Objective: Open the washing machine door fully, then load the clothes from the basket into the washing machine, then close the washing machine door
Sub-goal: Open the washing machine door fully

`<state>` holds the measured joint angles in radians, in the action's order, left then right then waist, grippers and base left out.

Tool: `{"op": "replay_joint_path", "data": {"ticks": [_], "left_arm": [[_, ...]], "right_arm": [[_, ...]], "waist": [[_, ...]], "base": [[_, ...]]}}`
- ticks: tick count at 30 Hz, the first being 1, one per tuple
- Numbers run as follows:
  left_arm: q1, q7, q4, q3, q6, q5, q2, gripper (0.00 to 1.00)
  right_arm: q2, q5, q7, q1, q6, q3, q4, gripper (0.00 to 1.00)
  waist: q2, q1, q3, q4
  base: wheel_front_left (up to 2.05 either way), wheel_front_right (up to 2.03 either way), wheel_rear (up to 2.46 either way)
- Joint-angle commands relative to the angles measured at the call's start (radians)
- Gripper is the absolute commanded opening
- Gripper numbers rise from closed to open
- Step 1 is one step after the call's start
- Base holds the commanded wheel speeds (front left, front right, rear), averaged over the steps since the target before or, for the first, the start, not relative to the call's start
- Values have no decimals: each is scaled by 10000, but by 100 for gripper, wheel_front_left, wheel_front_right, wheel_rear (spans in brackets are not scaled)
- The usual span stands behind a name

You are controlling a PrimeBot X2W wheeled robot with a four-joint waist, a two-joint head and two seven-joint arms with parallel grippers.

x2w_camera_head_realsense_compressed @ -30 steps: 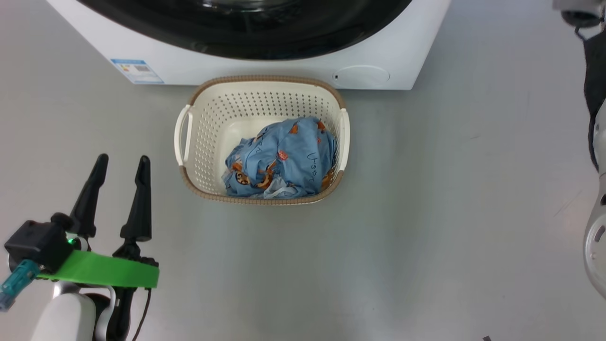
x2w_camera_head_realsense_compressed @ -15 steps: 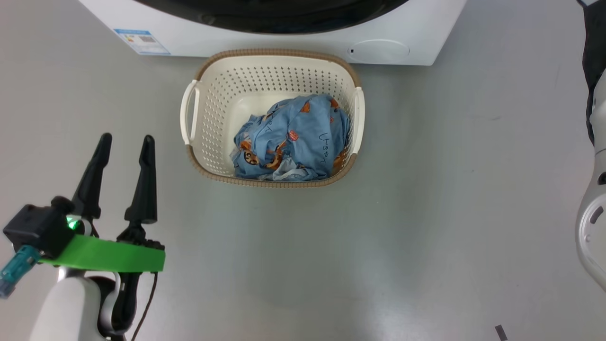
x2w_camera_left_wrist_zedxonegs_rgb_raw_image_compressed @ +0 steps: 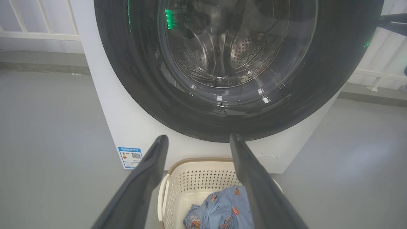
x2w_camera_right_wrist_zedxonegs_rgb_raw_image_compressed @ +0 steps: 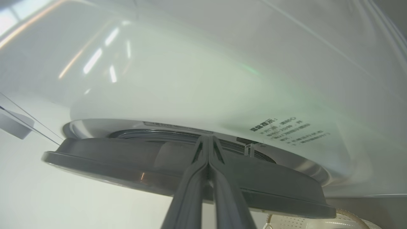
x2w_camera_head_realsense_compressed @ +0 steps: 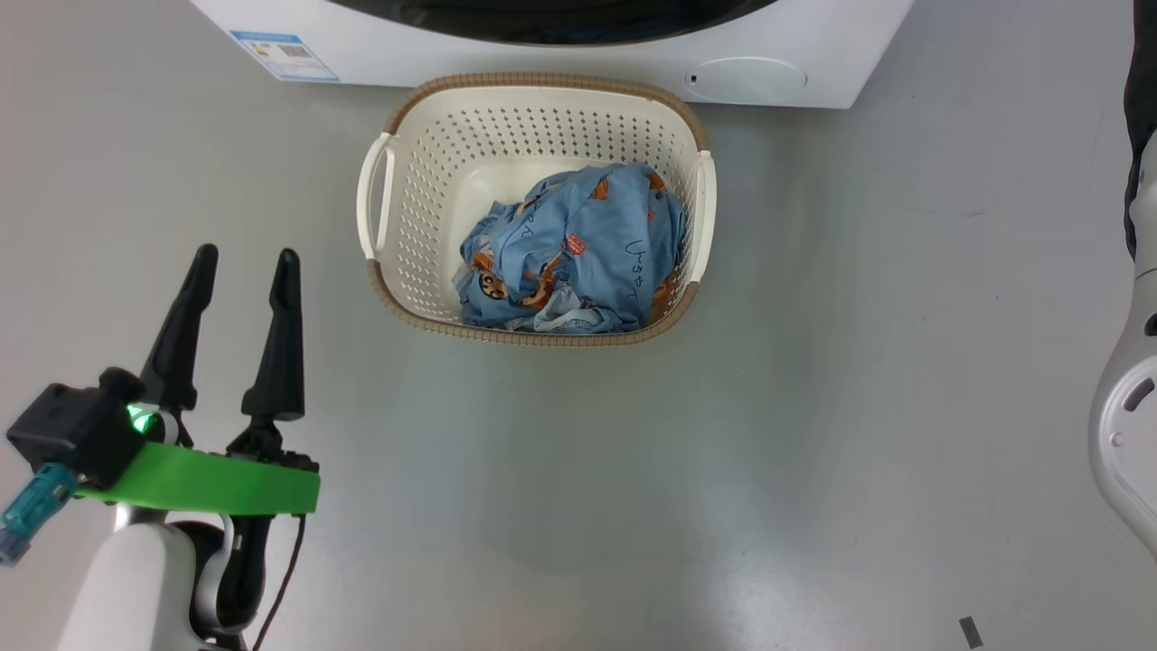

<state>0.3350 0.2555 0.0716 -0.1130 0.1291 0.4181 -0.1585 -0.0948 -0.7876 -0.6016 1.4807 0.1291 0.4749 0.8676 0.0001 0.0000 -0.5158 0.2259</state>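
Our right pincer (x2w_camera_right_wrist_zedxonegs_rgb_raw_image_compressed: 208,138) has both fingers pressed flat together, gripping nothing, its tips lying at the edge of the washing machine door (x2w_camera_right_wrist_zedxonegs_rgb_raw_image_compressed: 127,159) where the dark rim meets the white washing machine (x2w_camera_right_wrist_zedxonegs_rgb_raw_image_compressed: 190,79). We cannot tell whether they hook behind it. We fear the thin tips could slip off that glossy rim under a pull, leaving the door barely ajar. Our left pincer (x2w_camera_head_realsense_compressed: 247,255) hangs wide apart and empty above the floor. The basket (x2w_camera_head_realsense_compressed: 542,339), holding the clothes (x2w_camera_head_realsense_compressed: 587,244), stands just before the machine, where a low sweeping arm might knock it.
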Motion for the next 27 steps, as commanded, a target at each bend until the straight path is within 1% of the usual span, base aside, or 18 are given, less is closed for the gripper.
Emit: {"op": "replay_joint_path", "data": {"ticks": [1,14,27], "left_arm": [[138,63,-276,319,16,81,-295,100],[303,63,-361,190,16,148,-158,100],[376,63,-353,184,16,240,-45,100]], "right_arm": [[320,222,-111,366,16,81,-356,0],[439,927,-451,527,16,609,-650,0],[444,713,-113,1059,16,122,-99,0]], "waist": [[-1,0,-48,31],[-1,0,-395,268],[-1,0,-555,469]], "base": [[0,0,0],[0,0,0],[0,0,0]]}}
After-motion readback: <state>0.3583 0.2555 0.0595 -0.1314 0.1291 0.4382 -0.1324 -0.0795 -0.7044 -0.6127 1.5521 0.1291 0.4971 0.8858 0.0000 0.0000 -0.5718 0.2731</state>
